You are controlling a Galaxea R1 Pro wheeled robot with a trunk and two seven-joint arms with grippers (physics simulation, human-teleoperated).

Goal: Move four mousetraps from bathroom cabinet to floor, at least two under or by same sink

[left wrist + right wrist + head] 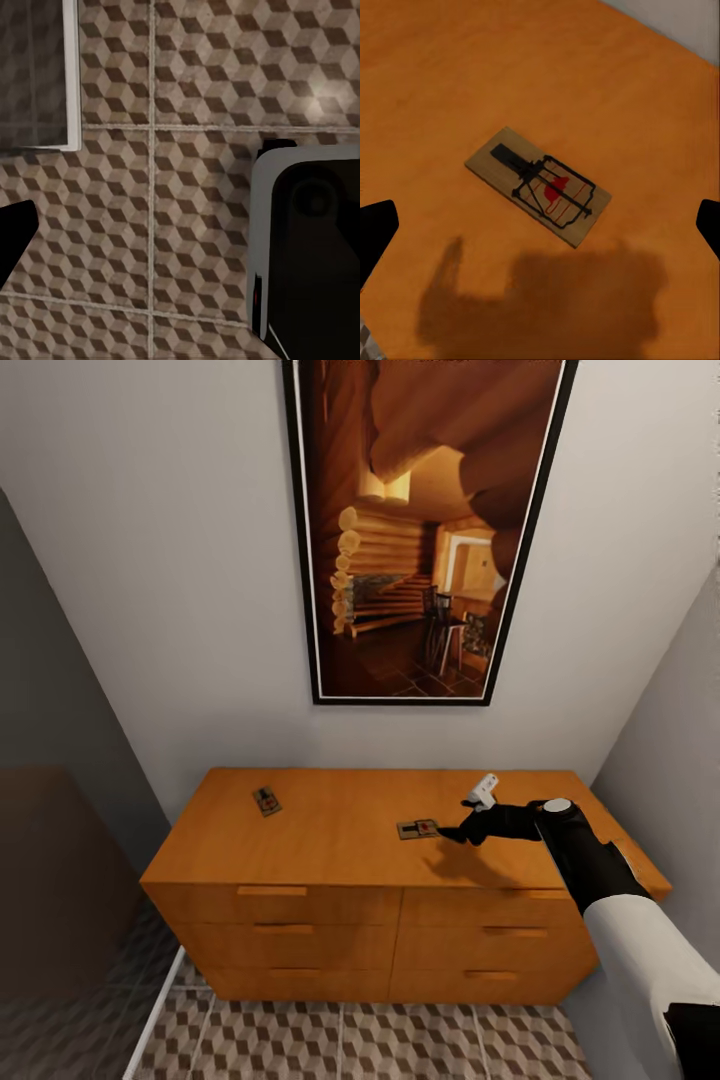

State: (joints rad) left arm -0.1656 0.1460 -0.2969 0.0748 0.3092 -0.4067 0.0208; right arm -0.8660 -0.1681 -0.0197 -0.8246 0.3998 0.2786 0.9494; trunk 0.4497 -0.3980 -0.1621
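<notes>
Head view. We see the orange-brown cabinet (pixel 350 830) against the far wall, below a framed picture (pixel 420 530) of a log interior. Two mousetraps lie on its flat top: one mousetrap (pixel 418 828) right of centre, a second mousetrap (pixel 266 800) well apart toward the far left. The right gripper (pixel 455 833) hovers just to the right of the nearer trap, its fingertips pointing left toward it; the right arm is the one in reach. The trap's long axis runs roughly left to right, in line with the gripper's approach. The drawers are all closed, so we cannot tell what they hold. The cube-patterned bathroom floor (pixel 400 1040) shows at the near edge.

Left wrist view. The camera looks down on the floor tiles (pixel 172 187). A dark tip of one finger (pixel 15 232) enters at the edge. We cannot tell how far this gripper is open; nothing is seen in it. A dark, white-edged part of the robot's body (pixel 307 247) lies alongside.

Right wrist view. The mousetrap (pixel 538 184) lies flat on the cabinet top (pixel 450 75), centred between the two dark fingertips (pixel 375 232), which stand wide apart and hold nothing. The red spot sits near the middle of the board, under the wire frame. We judge that a straight descent would bring the spread jaws down around the trap.
</notes>
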